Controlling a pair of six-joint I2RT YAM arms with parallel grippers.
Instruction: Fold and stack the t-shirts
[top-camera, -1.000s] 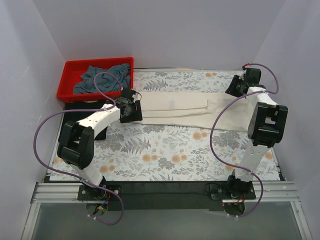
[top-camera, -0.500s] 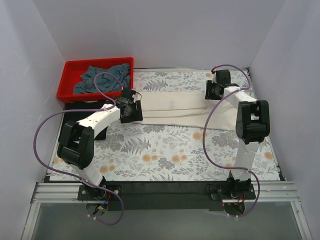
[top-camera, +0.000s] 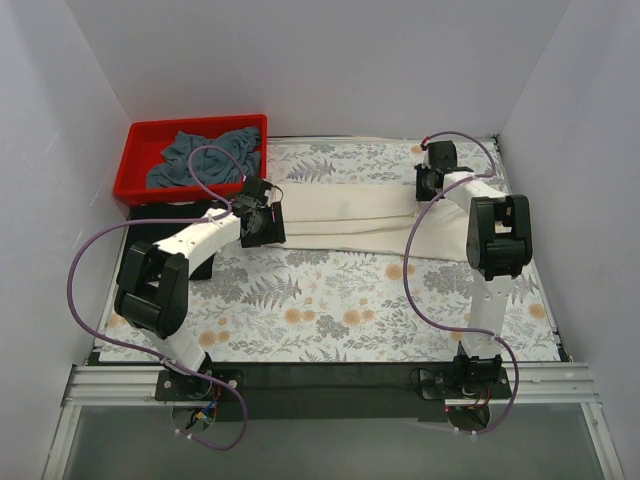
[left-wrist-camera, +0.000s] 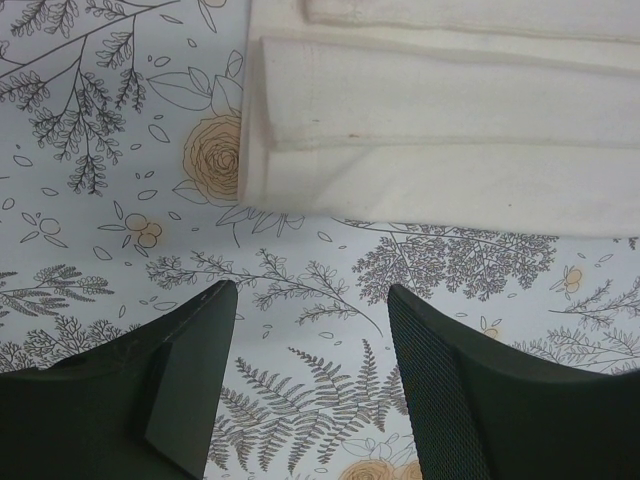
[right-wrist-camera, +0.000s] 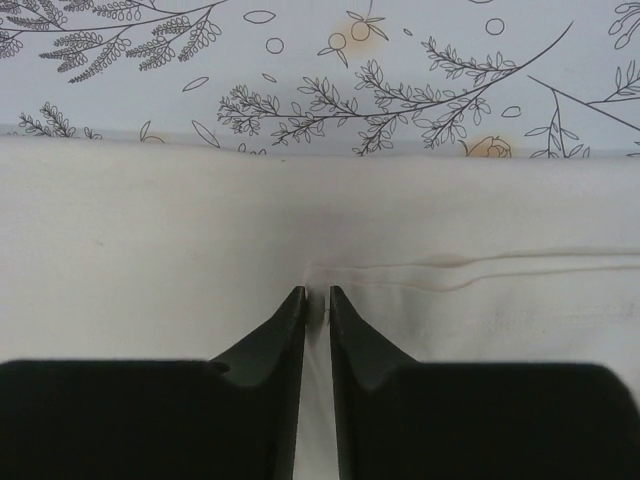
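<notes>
Where floral tablecloth (top-camera: 330, 300) spreads, cream t-shirt (top-camera: 345, 212) lies (white walls (top-camera: 300, 70); seemingly folded).

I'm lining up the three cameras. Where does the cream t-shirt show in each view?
Top external: the cream t-shirt lies folded long across the far middle.
Left wrist: its end fills the top of the frame.
Right wrist: it fills the frame below the top strip.
Shared landmark: the floral tablecloth, bordering the shirt in all three.

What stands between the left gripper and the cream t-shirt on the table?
Nothing visible does. Only bare floral tablecloth lies between the open left gripper and the folded edge of the cream t-shirt.
</notes>
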